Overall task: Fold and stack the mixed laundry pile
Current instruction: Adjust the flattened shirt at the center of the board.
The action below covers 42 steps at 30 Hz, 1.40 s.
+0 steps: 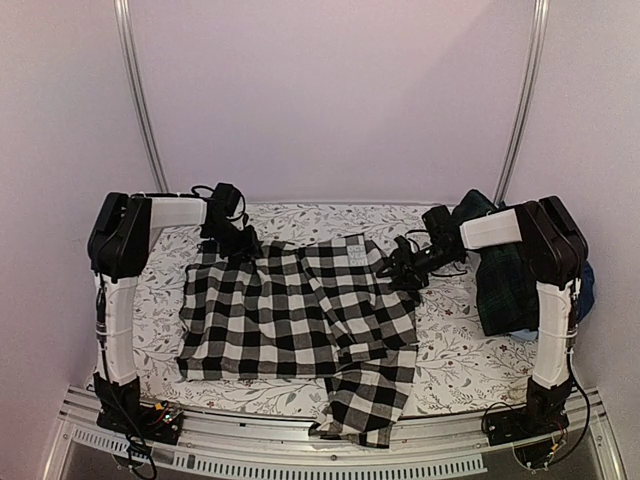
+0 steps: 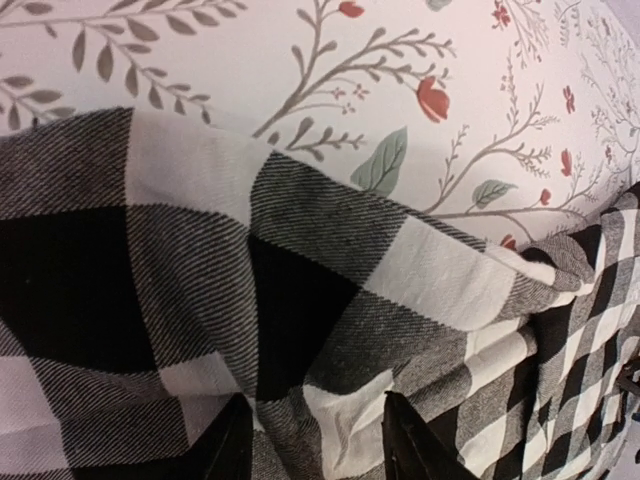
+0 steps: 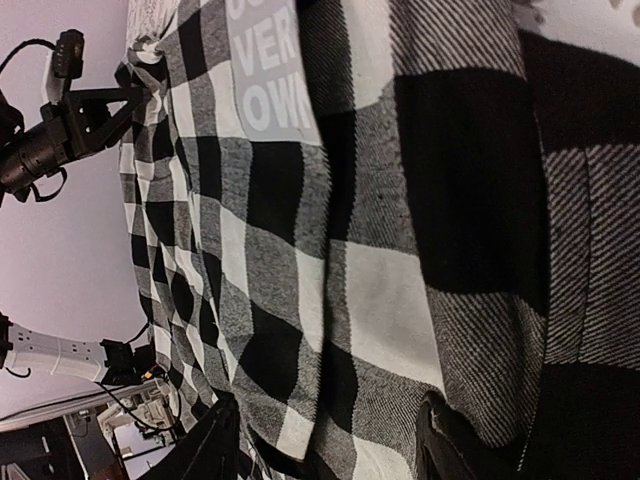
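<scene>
A black-and-white checked shirt (image 1: 300, 310) lies spread across the middle of the table, and one part (image 1: 365, 410) hangs over the front edge. My left gripper (image 1: 238, 245) is at the shirt's far left corner. In the left wrist view my left gripper (image 2: 315, 440) is part open over puckered checked cloth (image 2: 200, 290). My right gripper (image 1: 395, 268) is at the shirt's far right edge. In the right wrist view my right gripper (image 3: 325, 440) is part open over a fold of the shirt (image 3: 400, 250), below a grey label (image 3: 270, 70).
A dark green-navy plaid garment (image 1: 505, 285) lies heaped at the right end, behind the right arm, with a blue piece (image 1: 585, 280) beside it. The floral table covering (image 1: 450, 340) shows around the shirt. A metal rail (image 1: 300, 455) runs along the front edge.
</scene>
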Each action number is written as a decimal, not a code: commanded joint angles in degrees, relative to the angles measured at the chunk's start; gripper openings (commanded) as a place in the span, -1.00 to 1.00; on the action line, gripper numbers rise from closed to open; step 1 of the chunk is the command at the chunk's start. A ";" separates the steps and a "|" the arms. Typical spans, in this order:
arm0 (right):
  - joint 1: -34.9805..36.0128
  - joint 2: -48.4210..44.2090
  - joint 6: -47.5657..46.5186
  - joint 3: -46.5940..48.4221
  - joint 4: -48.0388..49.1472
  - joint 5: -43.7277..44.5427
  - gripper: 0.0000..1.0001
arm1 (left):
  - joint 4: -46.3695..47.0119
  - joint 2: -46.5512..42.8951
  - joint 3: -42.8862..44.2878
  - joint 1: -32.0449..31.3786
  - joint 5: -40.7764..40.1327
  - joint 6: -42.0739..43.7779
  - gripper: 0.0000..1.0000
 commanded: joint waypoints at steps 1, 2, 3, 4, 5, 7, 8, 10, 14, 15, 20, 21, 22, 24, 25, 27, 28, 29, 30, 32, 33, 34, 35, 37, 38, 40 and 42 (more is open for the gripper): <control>-1.68 0.31 3.98 -4.76 1.06 6.44 0.20 | -2.15 6.36 6.96 0.78 2.81 2.75 -0.14; -2.59 -0.06 4.29 -6.13 0.95 7.95 0.20 | -2.11 7.89 8.56 0.92 3.28 2.49 -0.14; -3.40 -0.76 4.41 -7.45 0.76 9.28 0.20 | -2.24 9.13 10.30 1.04 3.81 2.38 -0.15; -4.09 -1.43 4.22 -7.72 0.61 9.93 0.20 | -2.92 10.08 11.87 1.15 4.29 2.10 -0.15; -4.31 -2.51 3.80 -7.13 0.26 10.22 0.20 | -3.08 10.25 13.02 1.23 4.65 1.94 -0.16; -4.11 -3.93 2.06 -4.31 -1.25 9.41 0.21 | -2.82 8.85 12.96 1.25 5.03 2.14 -0.12; -3.79 -4.82 1.18 -2.55 -2.08 8.79 0.21 | -2.23 7.53 12.23 1.28 5.59 2.41 -0.06; -2.36 -6.56 -0.52 0.41 -4.18 8.47 0.21 | -1.55 4.10 10.41 1.40 5.86 2.72 0.10; 1.34 -10.82 -1.93 2.07 -9.49 8.88 0.22 | -0.19 -3.10 6.05 1.56 7.62 3.60 0.38; 2.30 -12.55 -1.66 0.86 -10.03 9.21 0.21 | 0.03 -4.91 5.00 1.57 8.17 3.76 0.42; 8.00 -18.26 0.45 -7.03 -12.22 9.06 0.16 | 0.43 -12.18 -0.01 1.52 7.95 3.88 0.53; 9.17 -18.99 0.51 -8.24 -12.66 9.43 0.15 | 0.58 -12.97 -0.78 1.45 8.31 3.89 0.55; 10.27 -19.79 0.52 -9.37 -13.12 9.82 0.15 | 0.74 -13.67 -1.46 1.44 8.58 3.98 0.55; 11.80 -20.25 0.69 -11.78 -12.97 10.10 0.15 | 1.02 -14.76 -2.52 1.26 8.79 4.03 0.56; 12.37 -20.45 0.97 -13.03 -12.48 10.25 0.15 | 1.12 -15.04 -2.90 1.18 9.01 4.03 0.56; 12.93 -20.40 1.72 -14.58 -11.37 10.09 0.15 | 1.16 -15.32 -3.28 1.03 9.47 4.06 0.56; 13.09 -20.18 1.81 -15.02 -11.11 9.99 0.14 | 1.07 -15.33 -3.42 0.98 9.62 4.10 0.56; 13.25 -19.44 1.97 -15.23 -11.02 10.06 0.14 | 1.08 -15.34 -3.59 0.78 9.71 4.18 0.56; 13.42 -18.95 1.85 -15.44 -10.84 10.15 0.14 | 1.15 -15.34 -3.76 0.75 9.58 4.24 0.56; 13.58 -17.39 1.69 -15.47 -10.92 10.80 0.12 | 1.16 -15.38 -3.91 0.65 9.55 4.18 0.56; 13.63 -16.95 1.74 -15.51 -11.04 11.29 0.12 | 1.10 -15.48 -3.99 0.67 9.47 4.24 0.56; 13.67 -16.58 1.80 -15.64 -10.84 11.70 0.12 | 1.14 -15.56 -4.13 0.63 9.44 4.35 0.56; 13.67 -16.33 1.87 -15.81 -10.59 11.77 0.12 | 1.17 -15.64 -4.18 0.63 9.45 4.44 0.56; 13.75 -15.63 2.05 -15.73 -9.94 11.46 0.12 | 1.08 -15.60 -4.46 0.64 9.35 4.75 0.56; 13.80 -15.30 2.09 -15.55 -9.81 11.23 0.11 | 1.08 -15.72 -4.52 0.62 9.25 4.86 0.56; 14.16 -14.25 2.11 -15.04 -9.38 11.04 0.08 | 1.03 -15.76 -4.70 0.63 9.19 5.09 0.57; 14.43 -13.37 2.17 -14.60 -8.81 10.57 0.05 | 1.08 -15.70 -4.76 0.65 9.19 5.13 0.56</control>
